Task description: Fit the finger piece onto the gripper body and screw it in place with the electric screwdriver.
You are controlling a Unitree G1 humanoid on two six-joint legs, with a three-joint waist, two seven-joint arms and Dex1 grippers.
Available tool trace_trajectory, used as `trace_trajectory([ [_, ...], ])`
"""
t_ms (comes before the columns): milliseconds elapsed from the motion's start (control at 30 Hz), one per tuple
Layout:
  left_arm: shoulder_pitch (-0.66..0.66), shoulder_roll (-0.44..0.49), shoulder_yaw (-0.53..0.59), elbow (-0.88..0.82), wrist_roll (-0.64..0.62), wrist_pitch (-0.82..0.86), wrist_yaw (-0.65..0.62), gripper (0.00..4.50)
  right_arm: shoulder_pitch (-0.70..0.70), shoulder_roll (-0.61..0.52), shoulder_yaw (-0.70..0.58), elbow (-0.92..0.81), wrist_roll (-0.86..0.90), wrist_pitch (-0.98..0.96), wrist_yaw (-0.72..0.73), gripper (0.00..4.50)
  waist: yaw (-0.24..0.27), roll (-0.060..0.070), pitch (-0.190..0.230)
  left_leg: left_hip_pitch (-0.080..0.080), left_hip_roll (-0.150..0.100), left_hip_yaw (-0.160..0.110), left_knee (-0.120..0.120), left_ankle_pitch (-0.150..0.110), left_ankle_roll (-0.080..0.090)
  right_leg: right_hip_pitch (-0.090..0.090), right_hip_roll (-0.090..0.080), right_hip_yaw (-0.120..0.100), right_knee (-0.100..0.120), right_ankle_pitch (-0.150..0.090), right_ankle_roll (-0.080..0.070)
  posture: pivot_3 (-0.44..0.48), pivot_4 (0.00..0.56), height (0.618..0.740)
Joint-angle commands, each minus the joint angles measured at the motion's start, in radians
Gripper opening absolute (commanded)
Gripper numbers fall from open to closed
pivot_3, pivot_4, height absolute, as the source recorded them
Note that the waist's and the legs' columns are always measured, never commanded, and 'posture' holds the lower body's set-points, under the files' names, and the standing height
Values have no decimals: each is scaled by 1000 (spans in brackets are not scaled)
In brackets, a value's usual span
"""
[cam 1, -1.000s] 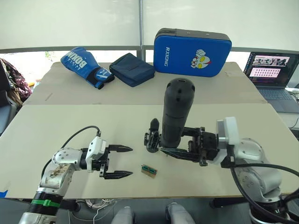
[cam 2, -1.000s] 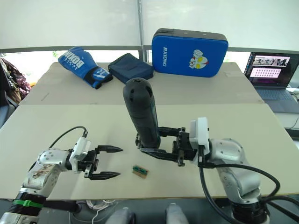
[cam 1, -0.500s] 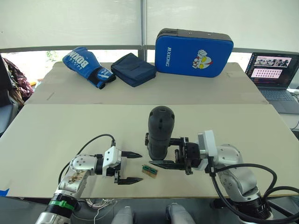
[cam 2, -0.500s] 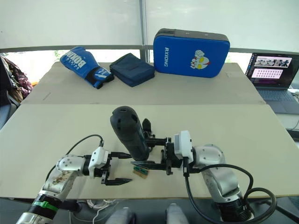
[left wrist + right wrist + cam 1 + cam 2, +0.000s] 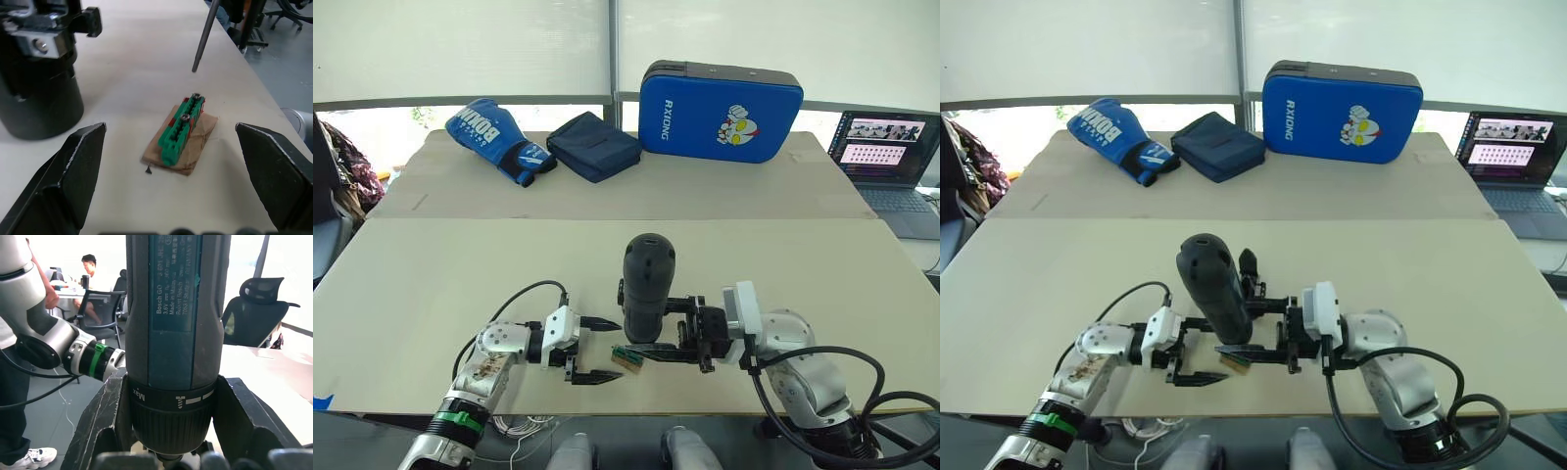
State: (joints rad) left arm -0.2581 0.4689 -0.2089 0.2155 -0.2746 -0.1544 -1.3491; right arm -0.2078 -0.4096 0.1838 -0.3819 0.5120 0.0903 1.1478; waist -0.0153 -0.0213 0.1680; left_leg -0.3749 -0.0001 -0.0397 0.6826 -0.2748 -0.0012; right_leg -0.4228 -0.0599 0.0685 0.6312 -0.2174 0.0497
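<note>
Left of the small green-and-tan rectangular block (image 5: 626, 359), the left gripper (image 5: 605, 350) is held released, fingers either side of it. Just right, the dark grey cylindrical electric screwdriver (image 5: 647, 286) is grasped upright by the right gripper (image 5: 651, 326), bit beside the block.

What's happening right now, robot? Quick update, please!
Right gripper shut on electric screwdriver, held upright. Left gripper open beside green block. Gripper body behind screwdriver.
</note>
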Motion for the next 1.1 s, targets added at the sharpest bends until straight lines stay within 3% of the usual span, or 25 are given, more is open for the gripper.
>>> trace_trajectory([
  [33,-2,-2,-18,4,15,-26,-6,4500,4,7,-5,-22,19,-25,-5,1889,0,0,0,0,0,0,0,0,0,0,0,0,0,0,0,0,150,740],
  [1100,11,-20,-47,-12,37,-3,14,4500,8,8,15,5,-12,-36,-8,1889,3,0,0,2,0,0,0,0,0,2,0,0,0,0,0,0,150,740],
])
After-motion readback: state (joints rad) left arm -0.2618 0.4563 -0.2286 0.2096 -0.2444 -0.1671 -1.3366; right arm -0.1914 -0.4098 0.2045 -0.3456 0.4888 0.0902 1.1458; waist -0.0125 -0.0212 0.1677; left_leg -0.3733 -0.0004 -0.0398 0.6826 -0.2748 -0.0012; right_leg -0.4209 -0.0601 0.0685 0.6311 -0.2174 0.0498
